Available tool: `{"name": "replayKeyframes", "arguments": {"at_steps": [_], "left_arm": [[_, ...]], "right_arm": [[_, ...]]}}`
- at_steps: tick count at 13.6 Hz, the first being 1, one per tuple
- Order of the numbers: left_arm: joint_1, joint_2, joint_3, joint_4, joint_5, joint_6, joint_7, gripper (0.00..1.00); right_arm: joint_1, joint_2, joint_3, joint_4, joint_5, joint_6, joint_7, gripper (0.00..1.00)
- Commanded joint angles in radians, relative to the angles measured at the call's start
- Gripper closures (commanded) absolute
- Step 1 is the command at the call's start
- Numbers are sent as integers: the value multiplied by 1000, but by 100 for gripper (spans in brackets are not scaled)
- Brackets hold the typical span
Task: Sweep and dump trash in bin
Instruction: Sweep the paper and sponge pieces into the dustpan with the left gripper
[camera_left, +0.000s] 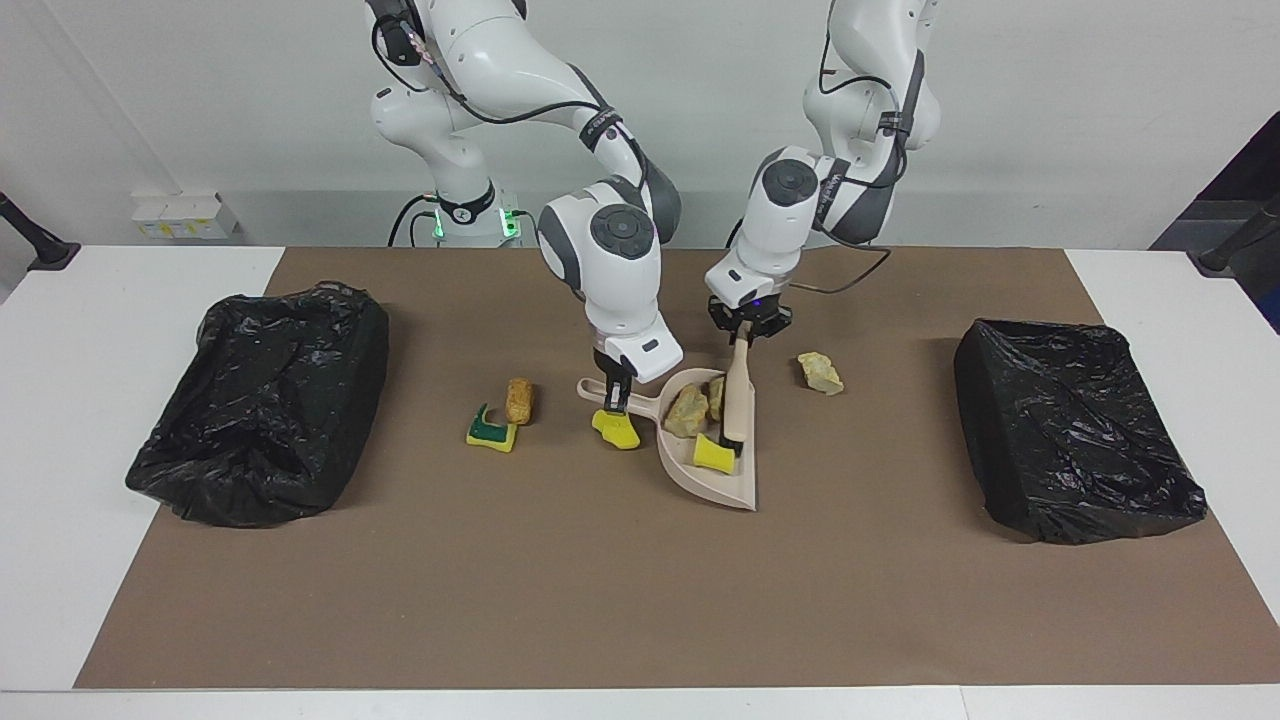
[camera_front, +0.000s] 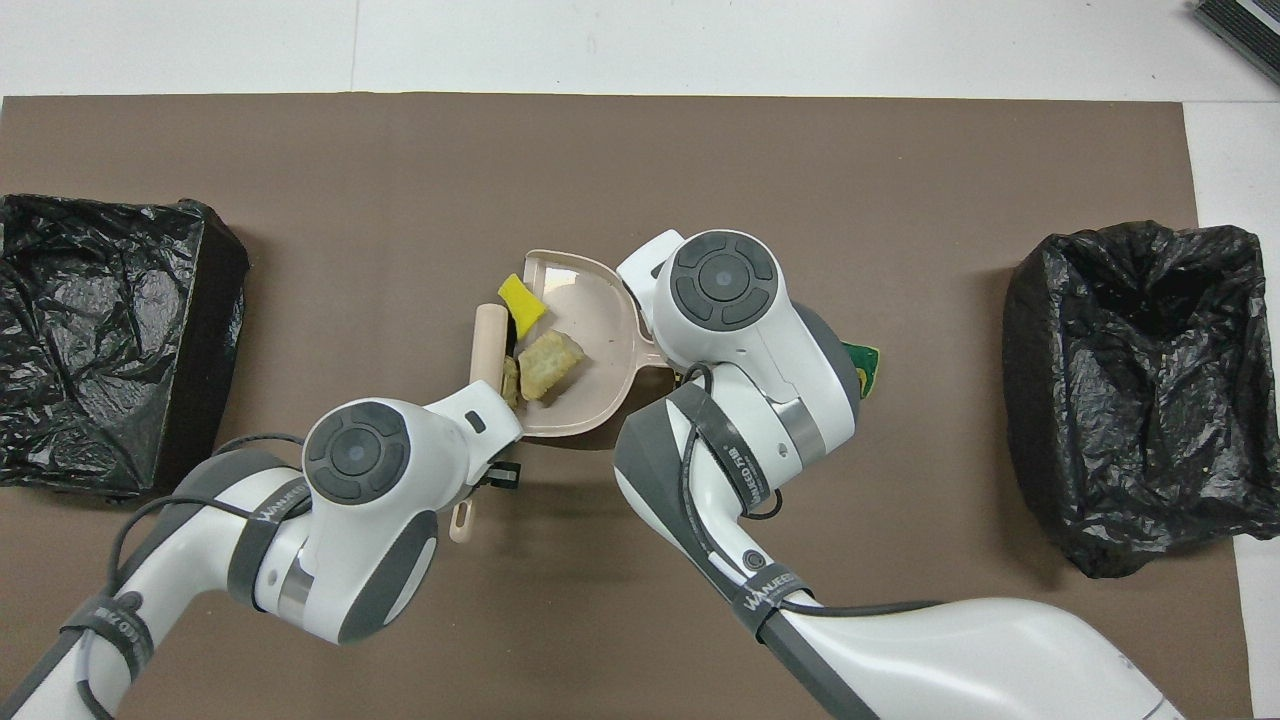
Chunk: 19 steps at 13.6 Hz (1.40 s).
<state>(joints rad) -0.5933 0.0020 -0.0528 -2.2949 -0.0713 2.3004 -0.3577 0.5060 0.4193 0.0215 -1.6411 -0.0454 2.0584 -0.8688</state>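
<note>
My right gripper (camera_left: 612, 396) is shut on the handle of the beige dustpan (camera_left: 735, 486), which is held above the brown mat. My left gripper (camera_left: 743, 330) is shut on the handle of the beige brush (camera_left: 738, 395), whose head rests in the pan. In the pan lie a yellow sponge chunk (camera_left: 713, 453) and two beige lumps (camera_left: 687, 410). Loose trash on the mat: a yellow chunk (camera_left: 617, 430) beside the pan's handle, a green-sided sponge (camera_left: 492, 430), a bread-like piece (camera_left: 519, 400) and a pale lump (camera_left: 820, 372). In the overhead view the pan (camera_front: 590, 300), brush (camera_front: 488, 345) and sponge chunk (camera_front: 522, 303) show; only the right gripper is hidden under its arm.
Two bins lined with black bags stand on the mat, one at the right arm's end (camera_left: 265, 400) and one at the left arm's end (camera_left: 1075, 430). They also show in the overhead view (camera_front: 1140, 390) (camera_front: 100, 340). White table surrounds the mat (camera_left: 640, 600).
</note>
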Motion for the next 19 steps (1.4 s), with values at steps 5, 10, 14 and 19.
{"name": "replayKeyframes", "arguments": {"at_steps": [5,10,14,19], "left_arm": [[42,-131,27,54,-19,-296,-64,100],[101,-197,27,31,33,-409,-367,100],[165,-266,27,-70,45,-429,-572,100],[195,-275,24,-178,50,-395,-644,100]], "right_arm": [[-18,-14,6,-37,39,-7,-114,100],[-29,-16,6,-39,38,-18,-148,100],[-27,-16,6,-37,38,-17,-147,100],[-26,-16,8,-39,39,-17,-147,100]]}}
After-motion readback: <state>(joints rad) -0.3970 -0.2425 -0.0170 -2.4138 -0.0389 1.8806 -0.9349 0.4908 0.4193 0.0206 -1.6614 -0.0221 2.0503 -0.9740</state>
